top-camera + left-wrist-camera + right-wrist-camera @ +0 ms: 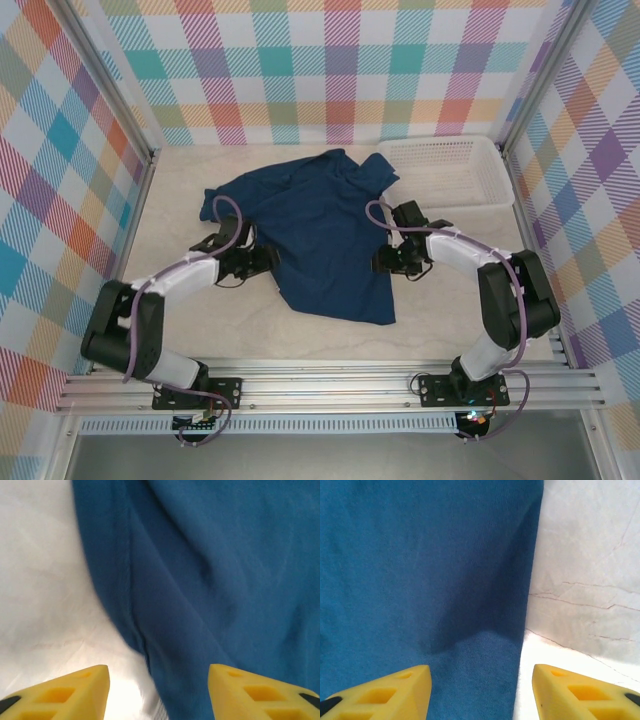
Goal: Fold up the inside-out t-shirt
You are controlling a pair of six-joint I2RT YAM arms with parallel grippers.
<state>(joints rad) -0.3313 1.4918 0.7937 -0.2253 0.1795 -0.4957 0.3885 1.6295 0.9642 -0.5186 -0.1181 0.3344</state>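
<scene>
Nearest in the overhead view, the silver aluminium rail (330, 385) carries both arm bases. From there the left gripper (262, 262) and right gripper (385, 262) sit at opposite side edges of the dark navy blue cloth t-shirt (320, 230). It lies rumpled and crooked mid-table on the pale marble-look table (200, 320), one sleeve just beside the white plastic mesh basket (500, 185). Left wrist view: the left gripper (157, 670) has its yellow fingers apart with nothing pinched, and the t-shirt (225, 580) edge runs wavy between them over bare table (40, 580). Right wrist view is similar: the right gripper (480, 670) is spread over the t-shirt (410, 570) hem where it meets the table (590, 555). My worry is that closing from here grabs one layer, or only a ripple of the edge. Then the cloth drags, and any fold locks in those wrinkles or swings that sleeve into the basket.
</scene>
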